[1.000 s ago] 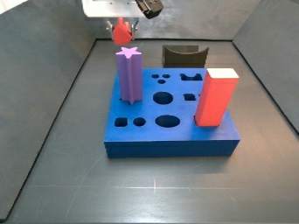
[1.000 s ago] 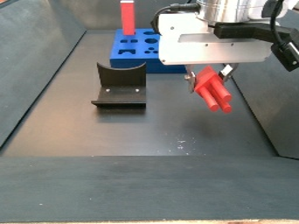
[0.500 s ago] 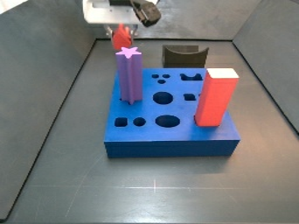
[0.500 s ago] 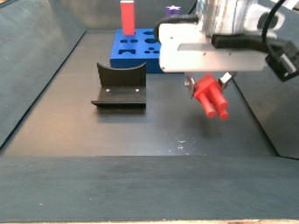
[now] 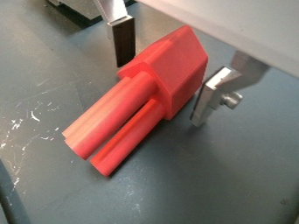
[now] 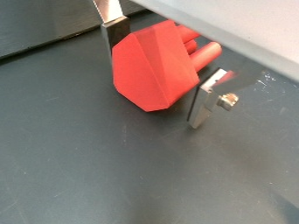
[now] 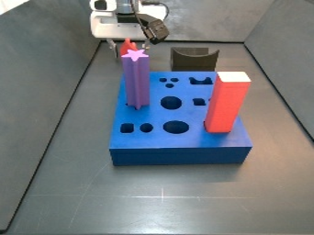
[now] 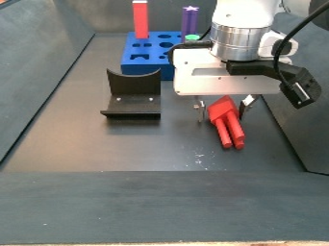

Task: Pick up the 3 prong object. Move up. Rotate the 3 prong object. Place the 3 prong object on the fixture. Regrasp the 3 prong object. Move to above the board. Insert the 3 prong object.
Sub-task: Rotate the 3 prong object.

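While lying on the floor between the open gripper [image 5: 173,74] fingers, the 3 prong object [image 5: 138,101] looks rigid, light, smooth plastic.

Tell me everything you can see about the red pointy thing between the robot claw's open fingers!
The 3 prong object is a smooth red peg that looks like plastic. It has a chunky angular head and slim smooth prongs running off it. The gripper is open, with the head between its silver fingers. In a side view it lies on the dark floor, prongs pointing toward the camera, beside the fixture.
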Motion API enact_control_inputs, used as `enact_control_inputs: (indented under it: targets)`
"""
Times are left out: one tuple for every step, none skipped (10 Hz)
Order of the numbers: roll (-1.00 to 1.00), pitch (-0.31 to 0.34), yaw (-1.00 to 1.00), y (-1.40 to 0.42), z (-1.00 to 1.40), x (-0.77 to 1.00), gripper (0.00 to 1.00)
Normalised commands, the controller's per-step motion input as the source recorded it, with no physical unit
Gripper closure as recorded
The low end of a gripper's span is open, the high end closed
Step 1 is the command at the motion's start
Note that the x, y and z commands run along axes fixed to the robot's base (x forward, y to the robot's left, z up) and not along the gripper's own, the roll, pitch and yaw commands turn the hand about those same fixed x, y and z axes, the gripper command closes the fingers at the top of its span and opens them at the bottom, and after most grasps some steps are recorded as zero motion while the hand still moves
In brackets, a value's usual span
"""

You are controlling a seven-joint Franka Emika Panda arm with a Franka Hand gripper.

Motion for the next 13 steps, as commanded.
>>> enact_control_inputs:
  targets:
    - [0.0,0.0,0.0,0.0,1.0,0.0,0.0]
    - [0.0,0.014,0.0,0.0,1.0,-0.01,0.0]
    - [0.01,0.033,-0.01,0.0,1.0,-0.02,0.0]
    - [0.02,0.051,-0.02,0.01,1.0,-0.01,0.0]
    - [0.03,0.07,-0.03,0.01,1.0,-0.01,0.0]
    - [0.05,0.075,-0.03,0.01,1.0,-0.02,0.0]
    - [0.07,0.074,-0.03,0.01,1.0,-0.03,0.0]
    - [0.08,0.071,-0.03,0.01,1.0,-0.03,0.0]
    - [0.09,0.071,-0.02,0.01,0.88,-0.04,0.0]
    - [0.09,0.07,-0.01,0.0,0.75,-0.04,0.0]
    - [0.0,0.0,1.0,0.0,0.0,0.0,0.0]
    - [0.0,0.001,1.0,-0.01,-0.18,0.0,0.0]
    - [0.0,0.001,1.0,-0.01,-0.27,0.0,0.0]
